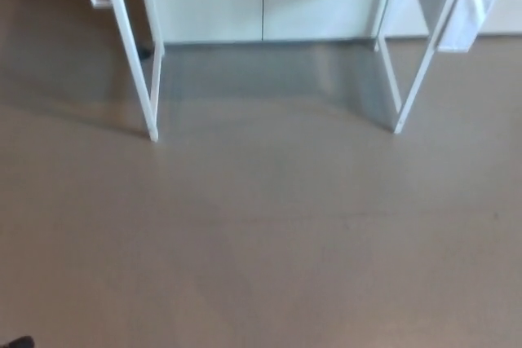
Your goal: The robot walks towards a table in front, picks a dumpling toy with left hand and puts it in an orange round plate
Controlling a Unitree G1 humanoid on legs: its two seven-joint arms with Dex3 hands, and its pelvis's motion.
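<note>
- The head view looked down on a brown floor (269, 242), with white table legs (130, 55) at left and right near the top
- White cabinets (261, 6) stood behind the legs
- Only the tip of the left hand appeared, so the hands' fingers could not be judged
- The dumpling toy and orange plate lay out of view

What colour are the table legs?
White; the table legs show clearly in the head view, standing on a brownish-grey floor.
</note>
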